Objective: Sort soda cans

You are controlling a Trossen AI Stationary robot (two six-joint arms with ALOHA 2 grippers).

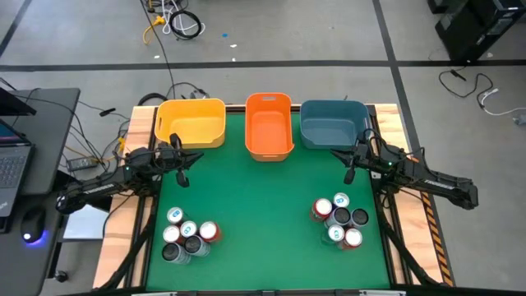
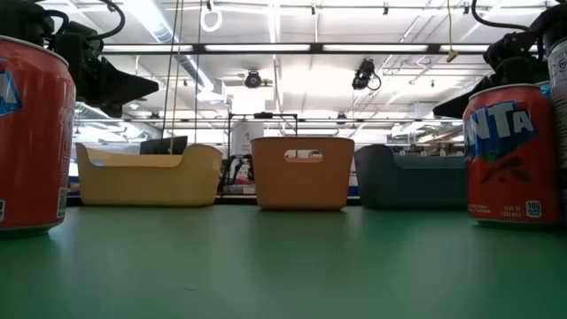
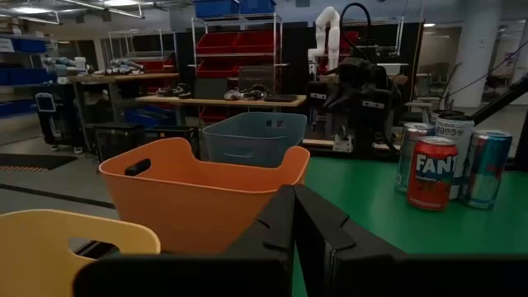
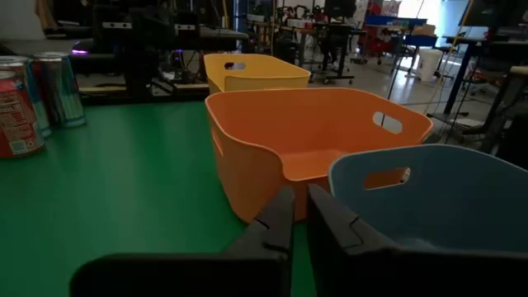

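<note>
Two clusters of soda cans sit at the near edge of the green table (image 1: 263, 205): the left cluster (image 1: 187, 235) nearest the left arm, the right cluster (image 1: 339, 220) nearest the right arm, each a tight knot of red, white-and-blue and dark cans touching one another, well apart from the other group. Farther back, both arms wait above the mat with nothing in hand: the left gripper (image 1: 182, 164) hangs just in front of the yellow bin (image 1: 191, 123), its fingers pressed together and empty, and the right gripper (image 1: 352, 164) hangs just in front of the blue bin (image 1: 333, 123), likewise closed on nothing. Along the far edge stand three bins in a row, yellow, then the orange bin (image 1: 269, 125), then blue, all apparently holding no cans, so sorting looks not yet begun. The step in hand appears to be a first pick, and doing it well likely means spreading the fingers before descending, choosing a can on the outer rim of a cluster rather than one hemmed in, and coming straight down so neighbours are not knocked over. Each arm probably serves its own cluster best, keeping the two clear of each other over the middle bin. Which colour belongs in which bin cannot be told from the scene.
</note>
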